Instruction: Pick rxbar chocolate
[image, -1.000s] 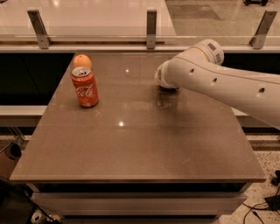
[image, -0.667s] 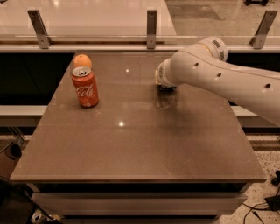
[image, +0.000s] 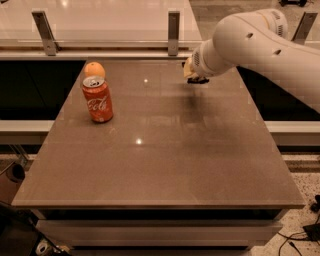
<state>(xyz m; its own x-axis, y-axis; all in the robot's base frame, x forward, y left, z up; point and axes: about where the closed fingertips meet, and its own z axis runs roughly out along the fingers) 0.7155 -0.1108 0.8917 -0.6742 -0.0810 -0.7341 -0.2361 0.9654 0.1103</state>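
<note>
the robot's white arm (image: 260, 45) reaches in from the upper right, over the far right part of the brown table (image: 165, 170). the gripper (image: 194, 75) sits at the end of the arm, above the tabletop near the back edge, and is mostly hidden behind the thick wrist. the gripper is not released, but it cannot be told whether it is just clenched or grasping something.

the rxbar chocolate cannot be made out with certainty. a thin dark strip (image: 198, 80) shows at the gripper's lower edge, just under a small yellowish part, and it cannot be told whether this is the bar or part of the gripper itself. a faint dark shadow (image: 192, 102) lies on the table below the gripper.

on the left side of the table a red coca-cola can (image: 97, 99) stands upright, well apart from the gripper. a round orange fruit (image: 94, 69) rests just behind the can, towards the back edge. beyond the table a low rail with upright metal posts (image: 173, 32) runs across, with a pale surface behind it.
</note>
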